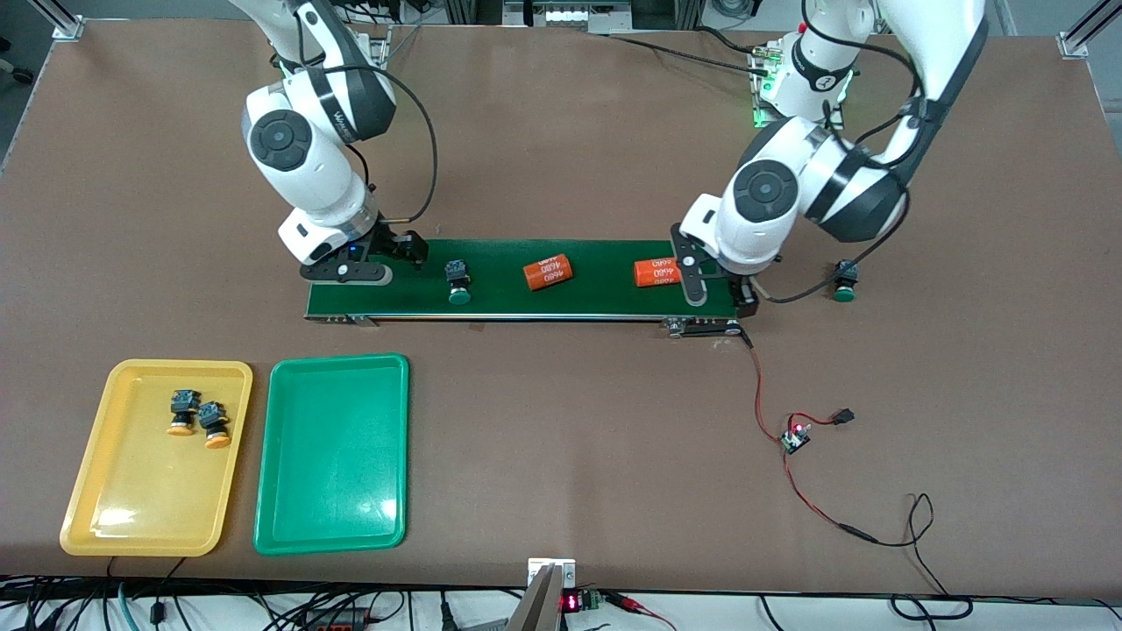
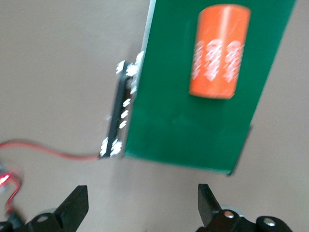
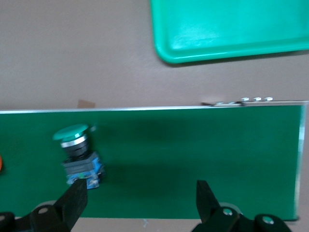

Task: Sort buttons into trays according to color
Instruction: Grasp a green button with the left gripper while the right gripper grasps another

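Observation:
One green-capped button (image 1: 458, 282) (image 3: 77, 154) lies on the dark-green belt (image 1: 526, 294). My right gripper (image 1: 399, 254) (image 3: 142, 203) hangs open just beside it, over the belt's end toward the right arm, with nothing between its fingers. A second green-capped button (image 1: 844, 282) sits on the bare table past the belt's end toward the left arm. My left gripper (image 1: 743, 294) (image 2: 143, 205) is open and empty over the table at that end. Two orange-capped buttons (image 1: 181, 412) (image 1: 214, 425) lie in the yellow tray (image 1: 149, 491). The green tray (image 1: 333, 456) (image 3: 231, 29) beside it holds nothing.
Two orange cylinders marked 4680 (image 1: 548, 272) (image 1: 656, 272) (image 2: 219, 50) lie on the belt. Red and black wires with a small lit board (image 1: 796, 436) trail over the table from the belt's end toward the left arm.

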You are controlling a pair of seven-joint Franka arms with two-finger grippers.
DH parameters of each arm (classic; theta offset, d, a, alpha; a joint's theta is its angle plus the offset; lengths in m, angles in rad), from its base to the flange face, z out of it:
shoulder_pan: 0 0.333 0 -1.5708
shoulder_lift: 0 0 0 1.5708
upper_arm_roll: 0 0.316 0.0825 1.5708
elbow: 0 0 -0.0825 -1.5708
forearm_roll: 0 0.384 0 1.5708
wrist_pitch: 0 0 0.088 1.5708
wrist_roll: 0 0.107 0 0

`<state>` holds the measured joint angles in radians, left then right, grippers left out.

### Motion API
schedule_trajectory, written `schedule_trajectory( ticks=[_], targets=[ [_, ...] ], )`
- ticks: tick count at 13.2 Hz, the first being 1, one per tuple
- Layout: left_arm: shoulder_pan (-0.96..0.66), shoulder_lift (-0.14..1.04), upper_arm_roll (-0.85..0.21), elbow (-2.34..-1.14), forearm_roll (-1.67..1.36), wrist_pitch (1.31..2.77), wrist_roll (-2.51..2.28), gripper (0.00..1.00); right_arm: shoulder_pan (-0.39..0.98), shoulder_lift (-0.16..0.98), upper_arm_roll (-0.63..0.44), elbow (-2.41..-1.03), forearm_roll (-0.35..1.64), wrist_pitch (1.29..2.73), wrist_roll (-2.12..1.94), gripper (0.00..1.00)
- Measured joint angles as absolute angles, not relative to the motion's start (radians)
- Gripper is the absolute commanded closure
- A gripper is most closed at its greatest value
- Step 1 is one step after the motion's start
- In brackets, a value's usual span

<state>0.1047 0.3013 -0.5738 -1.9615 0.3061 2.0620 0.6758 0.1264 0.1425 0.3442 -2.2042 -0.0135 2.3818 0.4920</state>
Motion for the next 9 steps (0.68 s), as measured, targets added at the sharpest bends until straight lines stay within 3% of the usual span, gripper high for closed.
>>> schedule_trajectory(
  ticks=[4, 9],
  targets=[
    [0.11, 0.23, -0.392, -1.96, 0.128, 2.04, 0.676, 0.0, 0.173, 0.176, 0.349, -2.208, -0.014, 2.441, 0.549, 0.0],
    [0.12, 0.231, -0.212, -1.97, 0.081, 2.004, 0.395, 0.0, 0.177, 0.261, 0.348, -2.212, -0.04, 2.542, 0.55, 0.0]
  ],
)
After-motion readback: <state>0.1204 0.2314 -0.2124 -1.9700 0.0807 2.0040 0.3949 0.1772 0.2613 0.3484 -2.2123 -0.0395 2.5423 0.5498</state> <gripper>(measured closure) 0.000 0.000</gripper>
